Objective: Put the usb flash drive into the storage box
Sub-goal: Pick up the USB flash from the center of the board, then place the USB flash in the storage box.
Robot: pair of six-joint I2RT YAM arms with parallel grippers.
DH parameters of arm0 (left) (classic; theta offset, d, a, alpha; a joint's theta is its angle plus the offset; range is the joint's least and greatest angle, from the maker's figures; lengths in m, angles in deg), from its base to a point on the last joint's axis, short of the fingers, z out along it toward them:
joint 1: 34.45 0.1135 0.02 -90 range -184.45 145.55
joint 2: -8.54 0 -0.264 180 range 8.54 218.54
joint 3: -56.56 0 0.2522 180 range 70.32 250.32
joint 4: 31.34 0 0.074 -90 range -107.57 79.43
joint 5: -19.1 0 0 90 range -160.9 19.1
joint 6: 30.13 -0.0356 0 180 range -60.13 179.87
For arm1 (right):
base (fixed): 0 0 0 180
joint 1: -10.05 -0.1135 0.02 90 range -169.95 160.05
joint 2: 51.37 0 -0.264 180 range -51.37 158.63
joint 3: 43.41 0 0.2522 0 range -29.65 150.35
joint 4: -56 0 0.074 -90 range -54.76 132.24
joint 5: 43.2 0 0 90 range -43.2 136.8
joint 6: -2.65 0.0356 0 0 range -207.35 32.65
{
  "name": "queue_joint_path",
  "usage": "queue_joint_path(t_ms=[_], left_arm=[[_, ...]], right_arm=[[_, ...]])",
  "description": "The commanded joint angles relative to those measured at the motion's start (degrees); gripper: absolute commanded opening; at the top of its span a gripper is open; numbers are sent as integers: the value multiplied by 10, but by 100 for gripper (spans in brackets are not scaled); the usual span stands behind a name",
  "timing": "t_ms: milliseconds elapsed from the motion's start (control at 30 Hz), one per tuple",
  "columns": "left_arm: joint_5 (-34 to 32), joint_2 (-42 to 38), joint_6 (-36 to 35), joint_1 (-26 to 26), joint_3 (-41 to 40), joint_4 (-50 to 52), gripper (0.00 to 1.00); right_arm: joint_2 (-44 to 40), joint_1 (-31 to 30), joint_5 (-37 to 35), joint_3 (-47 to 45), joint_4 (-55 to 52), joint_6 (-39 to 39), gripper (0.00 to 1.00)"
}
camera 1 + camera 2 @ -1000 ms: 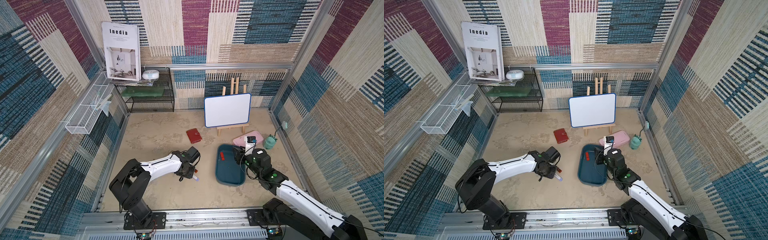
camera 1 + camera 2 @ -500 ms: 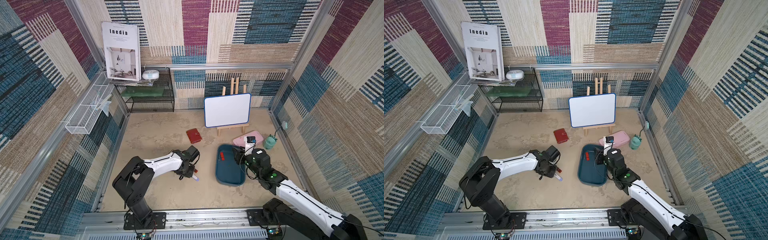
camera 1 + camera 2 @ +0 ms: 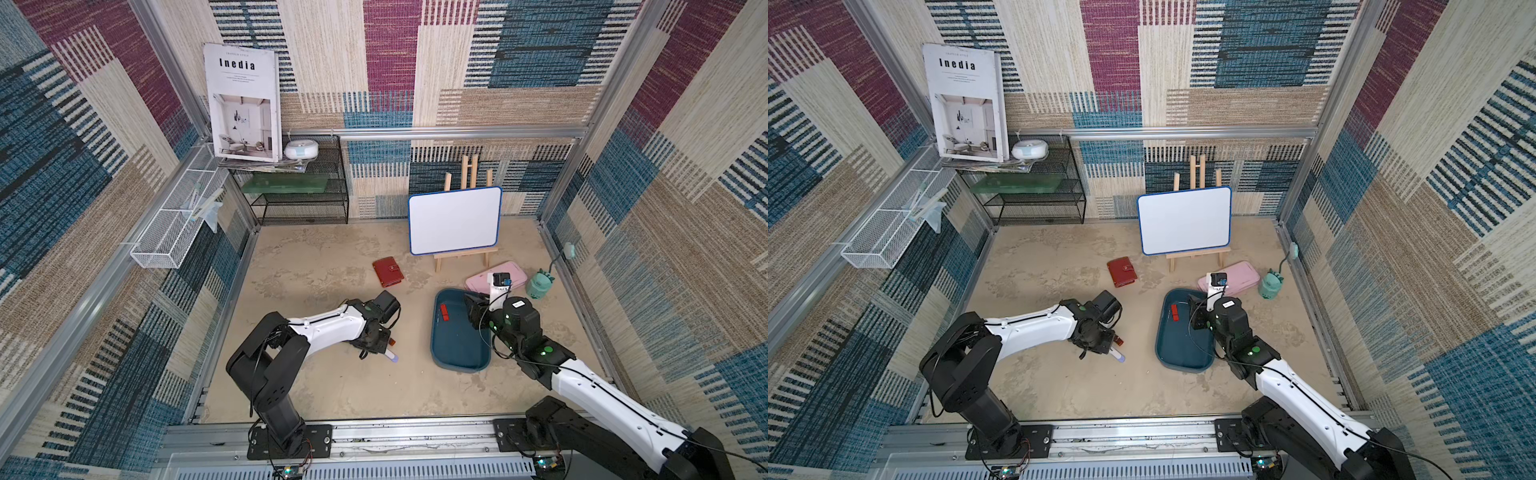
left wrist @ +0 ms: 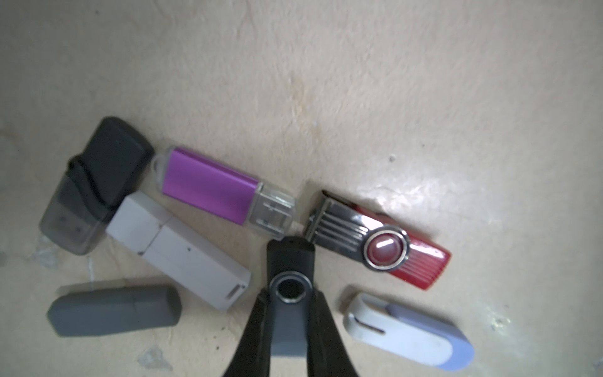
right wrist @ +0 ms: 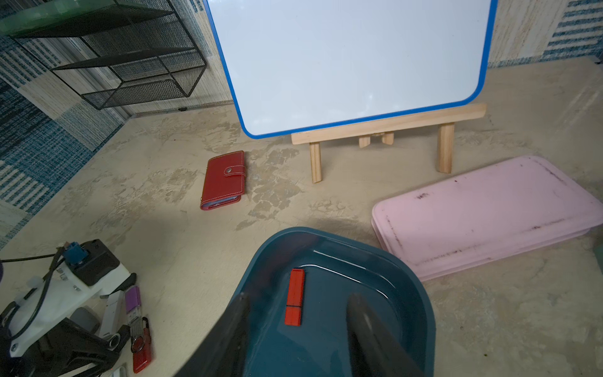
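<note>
Fingers [image 4: 251, 333] of the left gripper [image 4: 290, 305] are clamping a black swivel usb flash drive [image 4: 290, 261], pressing narrow against its two long edges beside the pivot ring. Drive is sitting among other drives on the counter [image 4: 391, 81], well apart from the storage box [image 3: 457, 368], off that box's left long side. Its long axis is running straight out from the wrist, rounded end pointing away, toward the gap between a purple drive [image 4: 208, 186] and a red swivel drive [image 4: 385, 244]. Lifting straight up is probably wisest, so neighbours are not being dragged; the swivel cover may be turning under an off-centre squeeze. Right gripper [image 3: 473, 309] is hovering over the box, fingers partly apart, holding nothing, possibly crowding the drop.
</note>
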Motion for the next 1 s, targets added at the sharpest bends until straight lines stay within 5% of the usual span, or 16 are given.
queue_joint_path(t_ms=[0, 133, 300, 467, 633, 967], left_arm=[[2, -5, 6, 1, -6, 11, 10], [30, -82, 28, -7, -3, 31, 0], [53, -222, 77, -44, 1, 45, 0], [81, -265, 141, -91, 11, 5, 0], [71, -184, 183, -163, 76, -54, 0], [13, 91, 193, -216, 330, 19, 0]], right_arm=[[-2, -1, 3, 2, 14, 2, 53], [-6, -1, 3, -1, 17, 1, 53], [-15, -1, -10, -9, 20, 6, 53], [-67, -1, -97, -27, 9, 46, 53], [-160, 4, -229, -62, -20, 94, 51], [-234, 13, -292, -89, -38, 114, 49]])
